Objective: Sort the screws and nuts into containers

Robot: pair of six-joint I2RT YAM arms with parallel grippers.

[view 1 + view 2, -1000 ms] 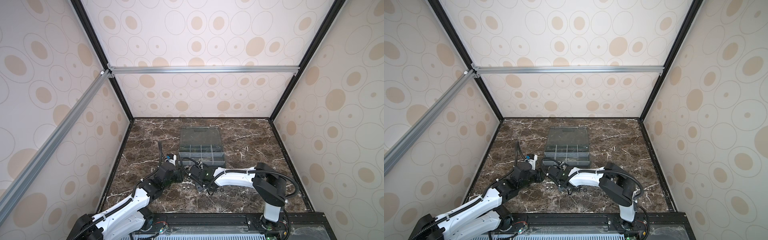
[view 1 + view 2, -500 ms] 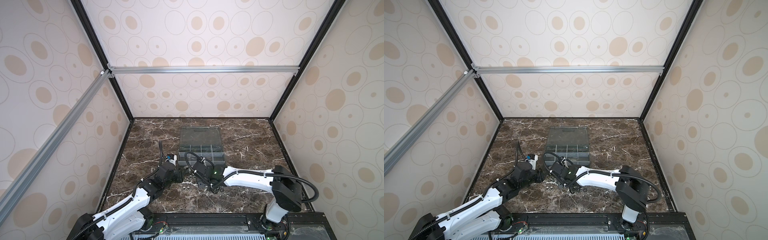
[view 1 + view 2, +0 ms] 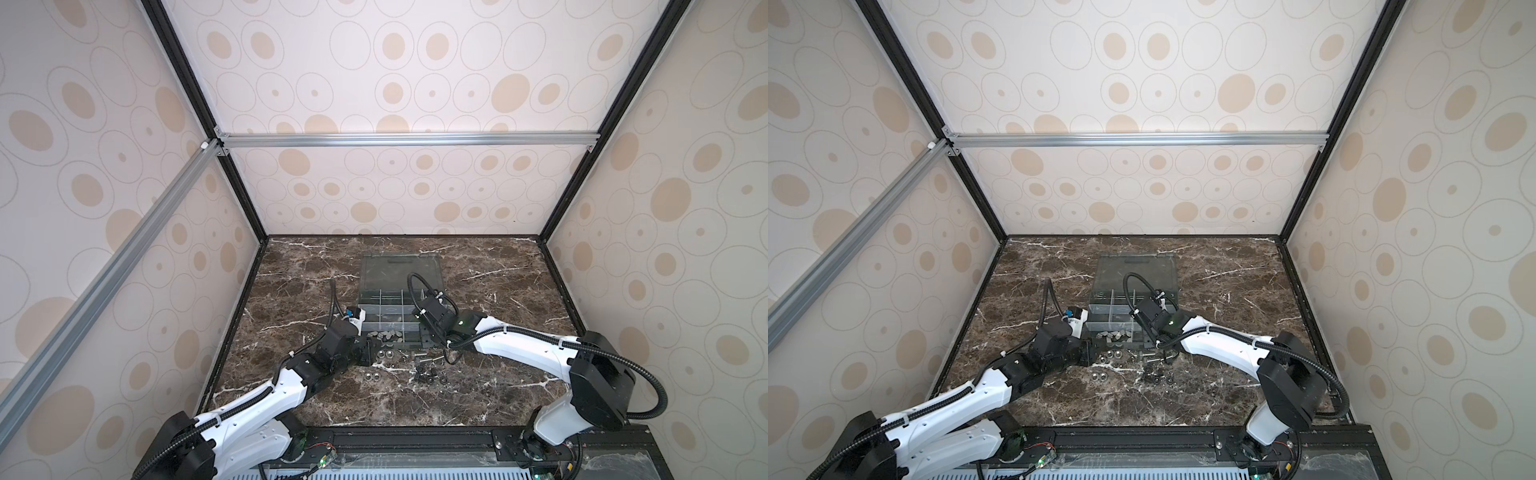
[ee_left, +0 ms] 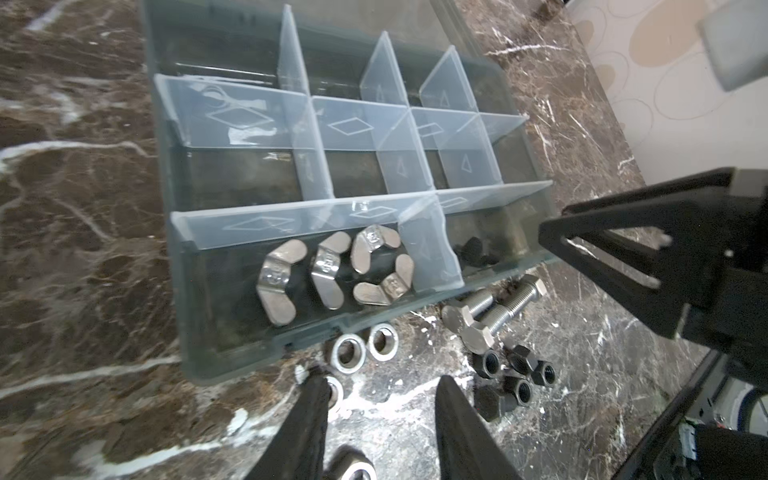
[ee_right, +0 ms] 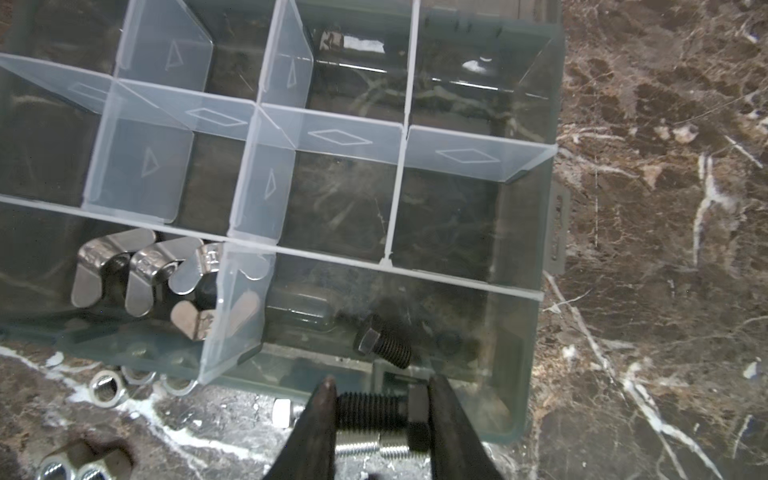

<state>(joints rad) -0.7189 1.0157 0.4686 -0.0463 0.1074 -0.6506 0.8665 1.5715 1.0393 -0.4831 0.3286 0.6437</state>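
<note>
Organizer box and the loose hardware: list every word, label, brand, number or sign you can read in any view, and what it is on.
No word, brand or number can be read in any view.
On the wing nuts: a stamped mark on each hub, too blurred to read.
On the dividers: embossed diamond and triangle outlines; signs only, no letters.

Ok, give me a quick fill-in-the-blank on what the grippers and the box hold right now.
The right gripper is shut on a ____ bolt.
The wing nuts lying in the organizer box number ____.
The left gripper stands ____, holding nothing.
Missing words: black; four; open.
</note>
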